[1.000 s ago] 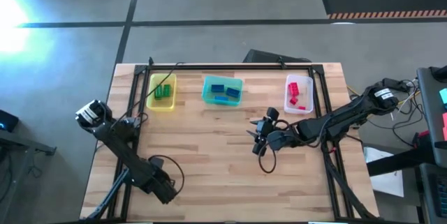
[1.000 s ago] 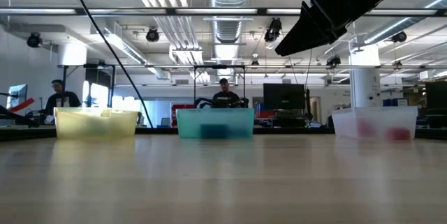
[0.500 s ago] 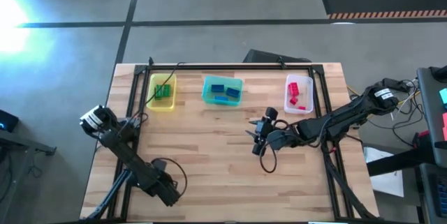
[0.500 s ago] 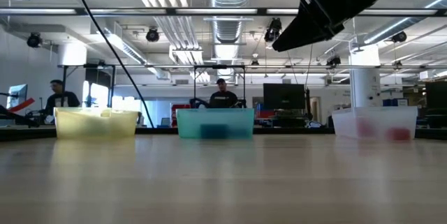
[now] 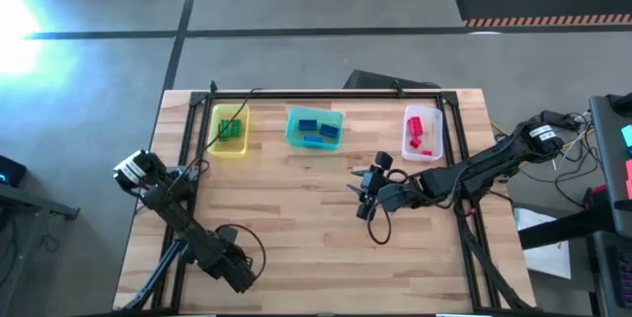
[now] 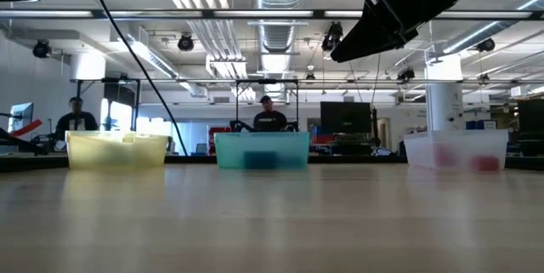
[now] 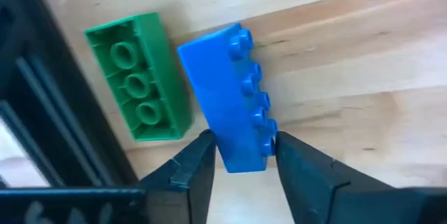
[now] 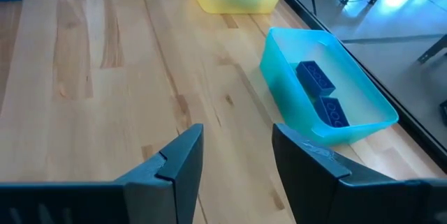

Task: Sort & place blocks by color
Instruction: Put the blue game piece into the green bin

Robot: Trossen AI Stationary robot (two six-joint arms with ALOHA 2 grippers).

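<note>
Near the table's 9 o'clock edge, the left gripper (image 7: pixel 241 155) pinches one end of a long blue plastic brick (image 7: pixel 228 97), its fingertips (image 7: pixel 201 155) pressed against both sides. The brick's long axis runs straight away from the fingers, studs facing sideways. Just beside it lies a green plastic brick (image 7: pixel 140 77), hollow underside up, nearly parallel but splayed slightly away; the two sit very close at their far ends. Only the wrist views show this pair; from above the arm (image 5: pixel 188 233) hides them.

Three bins line the 12 o'clock side. The translucent yellow bin (image 5: pixel 229 146) at 11 o'clock holds green bricks (image 5: pixel 230 127); the teal bin (image 8: pixel 279 77) at 12 holds three blue bricks (image 8: pixel 314 77), lying scattered; the clear bin (image 5: pixel 422 151) at 1 holds red bricks (image 5: pixel 416 131).

The right gripper (image 8: pixel 234 151) hangs over the table's middle, fingers spread, nothing between them. The low view shows people in the room beyond.
</note>
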